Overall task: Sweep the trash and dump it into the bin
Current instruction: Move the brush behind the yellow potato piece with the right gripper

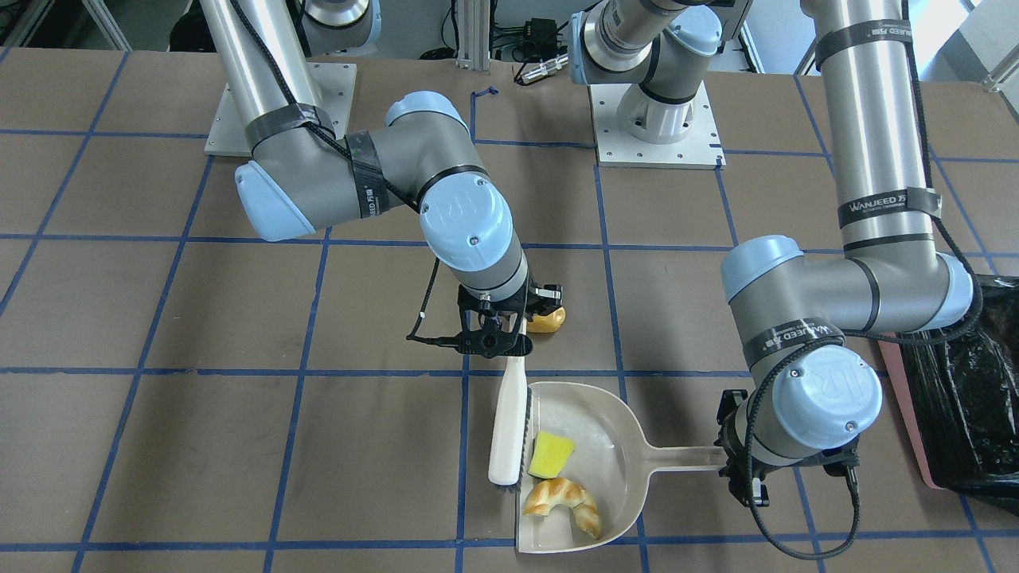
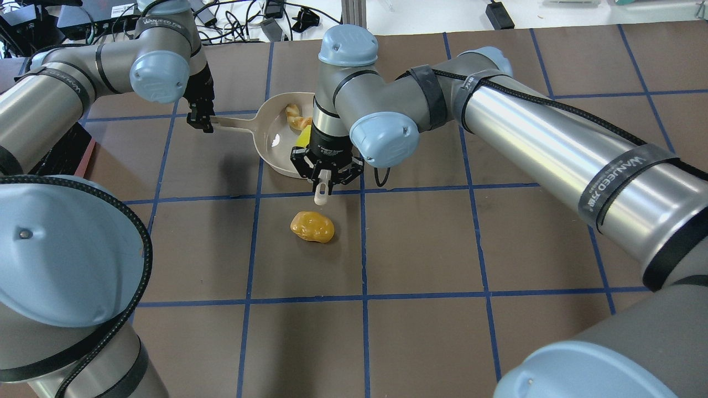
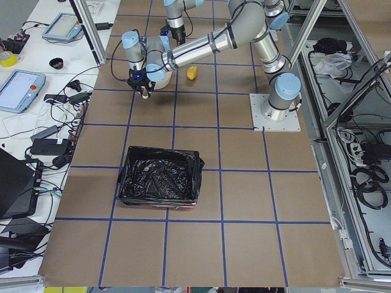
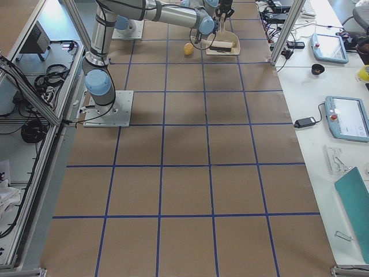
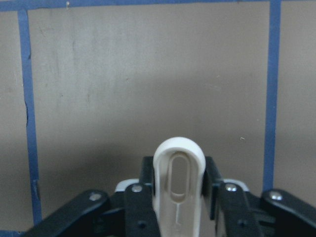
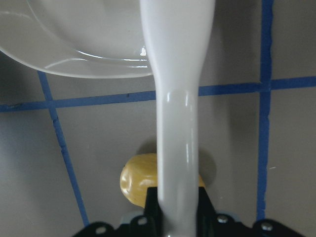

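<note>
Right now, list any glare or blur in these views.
Right wrist view: the brush handle blurs close to the lens, and the roll behind it is soft. Overhead: a white glint on the dustpan. Left wrist view: sharp, no glare.

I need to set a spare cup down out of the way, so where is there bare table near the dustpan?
Bare table lies robot-side of the roll, and beyond the brush, on its side away from the dustpan. It's crowded at the dustpan's mouth: sponge, croissant, the brush and the right tool.
</note>
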Robot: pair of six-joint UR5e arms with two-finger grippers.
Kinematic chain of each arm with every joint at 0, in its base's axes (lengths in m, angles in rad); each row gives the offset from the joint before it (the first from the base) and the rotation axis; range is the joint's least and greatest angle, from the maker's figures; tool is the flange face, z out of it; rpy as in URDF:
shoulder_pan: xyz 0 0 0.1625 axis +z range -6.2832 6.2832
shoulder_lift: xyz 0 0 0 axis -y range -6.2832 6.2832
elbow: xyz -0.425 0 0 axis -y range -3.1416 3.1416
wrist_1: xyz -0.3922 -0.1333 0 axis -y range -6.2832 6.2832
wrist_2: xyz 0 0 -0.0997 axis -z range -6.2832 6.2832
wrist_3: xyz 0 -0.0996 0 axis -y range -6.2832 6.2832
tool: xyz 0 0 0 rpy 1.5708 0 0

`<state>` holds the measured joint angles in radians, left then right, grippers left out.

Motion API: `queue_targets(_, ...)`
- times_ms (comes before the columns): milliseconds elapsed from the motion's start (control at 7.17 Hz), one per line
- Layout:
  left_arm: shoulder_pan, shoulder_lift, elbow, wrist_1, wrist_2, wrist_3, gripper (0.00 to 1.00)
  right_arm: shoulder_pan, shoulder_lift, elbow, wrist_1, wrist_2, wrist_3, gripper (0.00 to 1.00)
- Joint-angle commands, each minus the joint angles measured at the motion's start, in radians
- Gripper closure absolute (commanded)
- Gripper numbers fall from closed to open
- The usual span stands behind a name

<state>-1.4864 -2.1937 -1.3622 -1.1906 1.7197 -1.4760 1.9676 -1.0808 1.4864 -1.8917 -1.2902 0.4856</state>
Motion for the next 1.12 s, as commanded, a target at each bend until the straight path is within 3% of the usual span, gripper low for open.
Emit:
queue_targets(0, 0.000, 0.021, 0.001, -0.013, -0.002, 0.025, 1.00, -0.033, -0.048, 0.038, 0.037, -0.072, -0.065, 1.00)
queue_targets(558, 0.034, 0.120, 0.008, -0.160, -0.055, 0.120, 1.00, -0.079, -0.267, 0.314, 0.056, -0.109, -0.180, 1.00)
queue_targets(976, 0.054, 0.132, -0.002, -0.185, -0.081, 0.189, 1.00, -0.069, -0.381, 0.469, 0.059, -0.113, -0.176, 1.00)
